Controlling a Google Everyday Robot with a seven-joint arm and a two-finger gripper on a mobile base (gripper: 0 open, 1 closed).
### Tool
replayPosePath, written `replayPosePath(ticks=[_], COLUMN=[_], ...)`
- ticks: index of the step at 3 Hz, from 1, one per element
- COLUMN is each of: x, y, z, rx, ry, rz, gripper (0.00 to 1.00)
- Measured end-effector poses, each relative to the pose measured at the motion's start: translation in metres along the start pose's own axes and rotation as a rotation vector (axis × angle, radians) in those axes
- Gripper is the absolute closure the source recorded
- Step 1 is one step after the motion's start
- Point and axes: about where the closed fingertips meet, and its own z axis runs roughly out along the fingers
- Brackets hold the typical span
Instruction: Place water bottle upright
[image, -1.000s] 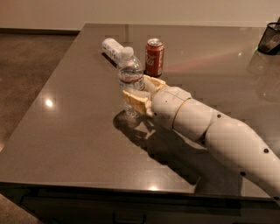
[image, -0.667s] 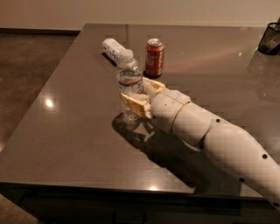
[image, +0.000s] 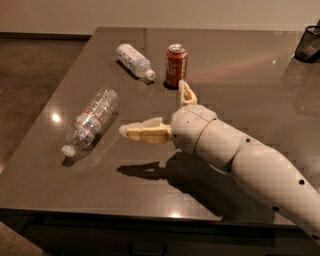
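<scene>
The water bottle (image: 91, 121), clear and ribbed with an orange-red and blue label band, lies on its side on the dark table (image: 250, 90) at the left. Its white cap points toward the front left. My gripper (image: 152, 106) hangs over the table's middle, just right of the bottle and not touching it. It is open and empty, with one finger pointing left toward the bottle and the other pointing away toward the can.
A shorter bottle (image: 134, 61) with a white label lies at the back left. A red soda can (image: 176, 65) stands upright just behind my gripper. A black mesh basket (image: 307, 44) stands at the far right corner. The table's left edge runs close to the water bottle.
Earlier the water bottle stood upright between my fingers. Now it lies on its side to the left, and my gripper is open and apart from it.
</scene>
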Motion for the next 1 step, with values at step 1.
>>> replayPosePath(ticks=[1], x=[0.0], y=[0.0], z=[0.0], rx=[0.0], ry=[0.0], rz=[0.0], gripper=[0.0])
